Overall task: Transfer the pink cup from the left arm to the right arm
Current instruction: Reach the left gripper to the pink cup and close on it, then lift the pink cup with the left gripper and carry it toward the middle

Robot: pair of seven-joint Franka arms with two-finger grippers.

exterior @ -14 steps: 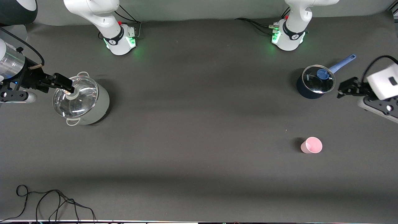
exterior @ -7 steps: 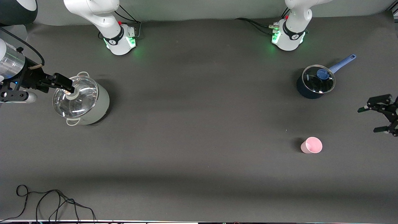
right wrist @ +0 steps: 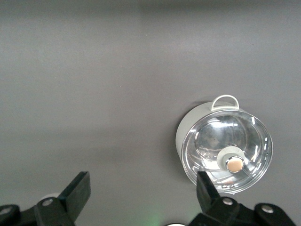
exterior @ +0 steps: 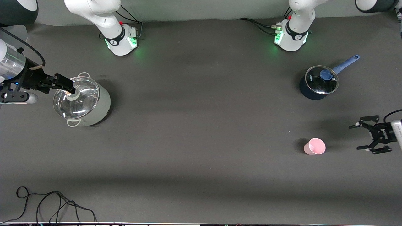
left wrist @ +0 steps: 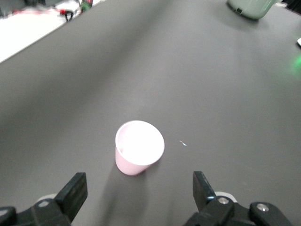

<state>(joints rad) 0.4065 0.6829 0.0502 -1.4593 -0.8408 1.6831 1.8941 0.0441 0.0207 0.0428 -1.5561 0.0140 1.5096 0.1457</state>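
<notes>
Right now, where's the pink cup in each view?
Front view: pink cup upright on the table, nearer the camera than the blue saucepan, near the open left gripper.
Left wrist view: cup centred, before the gripper.
Right wrist view: not in it.
Shared landmark: pale lidded pot.

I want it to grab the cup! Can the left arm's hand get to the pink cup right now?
Probably yes. The left hand is open, above the table and short of the upright pink cup at the left arm's end, with only bare table between them.

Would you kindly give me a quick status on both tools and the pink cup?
Left tool open, still well above the table, short of the pink cup, not touching. Right tool open, over the lidded pale pot, waiting. Cup upright on table, nothing between it and left tool.
</notes>
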